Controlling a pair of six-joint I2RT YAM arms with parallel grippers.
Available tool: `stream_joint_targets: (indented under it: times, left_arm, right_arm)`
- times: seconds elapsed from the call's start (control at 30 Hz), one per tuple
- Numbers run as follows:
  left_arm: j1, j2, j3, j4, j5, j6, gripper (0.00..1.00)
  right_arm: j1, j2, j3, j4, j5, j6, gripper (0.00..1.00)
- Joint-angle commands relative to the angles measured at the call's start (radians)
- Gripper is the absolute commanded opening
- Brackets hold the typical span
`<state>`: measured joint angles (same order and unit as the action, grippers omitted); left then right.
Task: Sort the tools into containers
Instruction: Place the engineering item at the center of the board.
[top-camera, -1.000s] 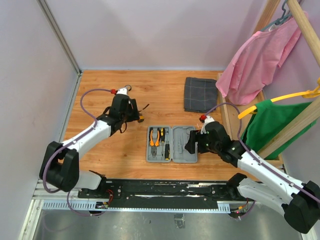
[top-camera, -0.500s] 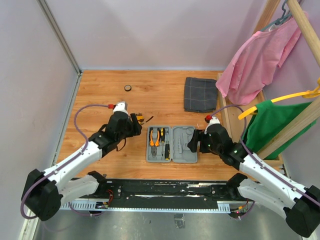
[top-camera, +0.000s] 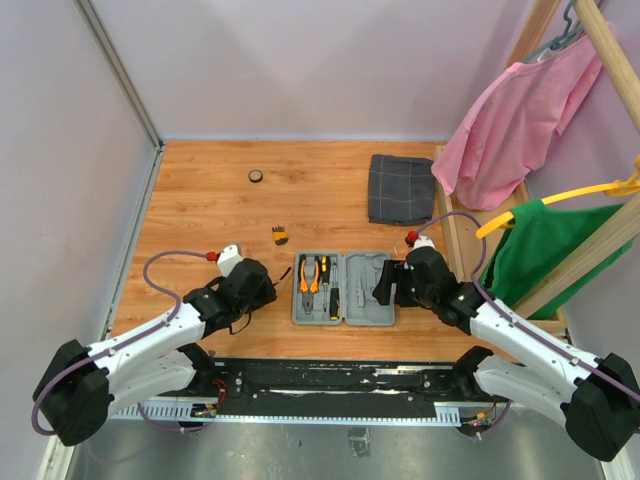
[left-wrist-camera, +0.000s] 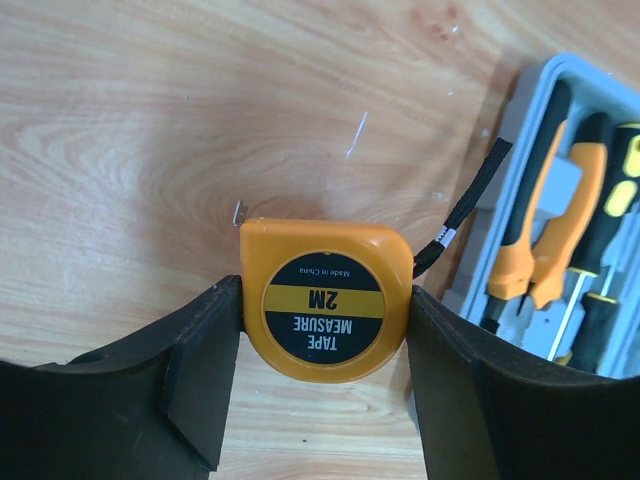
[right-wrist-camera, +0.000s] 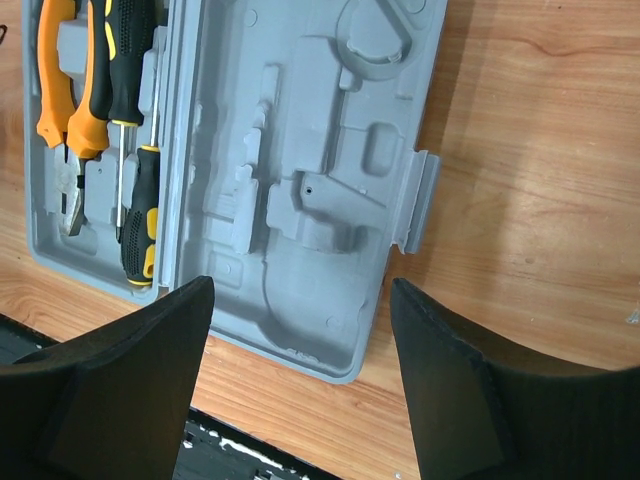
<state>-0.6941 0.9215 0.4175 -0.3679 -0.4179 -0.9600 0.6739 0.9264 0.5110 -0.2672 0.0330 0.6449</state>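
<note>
The left claw (left-wrist-camera: 326, 310) is clamping the orange tape measure (left-wrist-camera: 325, 265) between its fingers, over the bench (left-wrist-camera: 180, 120) just left of the grey tool case (left-wrist-camera: 500, 190). The right claw (right-wrist-camera: 300, 295) is hanging spread apart above the case's empty half.

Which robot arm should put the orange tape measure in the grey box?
Left. The left end effector grips the tape measure beside the case; the right end effector hangs open and empty above it.
</note>
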Motion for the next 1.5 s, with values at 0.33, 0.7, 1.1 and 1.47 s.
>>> stream_joint_targets:
  times: [0.33,0.7,1.1,1.47]
  left_arm:
    - [-0.05,0.085,-0.019,-0.021,-0.12,-0.148,0.25]
    - [-0.05,0.092,-0.026,-0.013,-0.114,-0.139,0.46]
    - [-0.05,0.103,0.017,-0.022,-0.112,-0.112,0.72]
    - [-0.05,0.074,0.128,-0.11,-0.175,-0.034,0.87]
  right_arm:
    - [0.009,0.002,-0.031,0.02,0.003,0.015,0.73]
    - [0.008,-0.013,-0.029,0.01,0.003,0.012,0.73]
    - [0.004,-0.053,-0.005,-0.038,0.031,-0.026,0.75]
    - [0.003,-0.079,0.029,-0.09,0.08,-0.045,0.78]
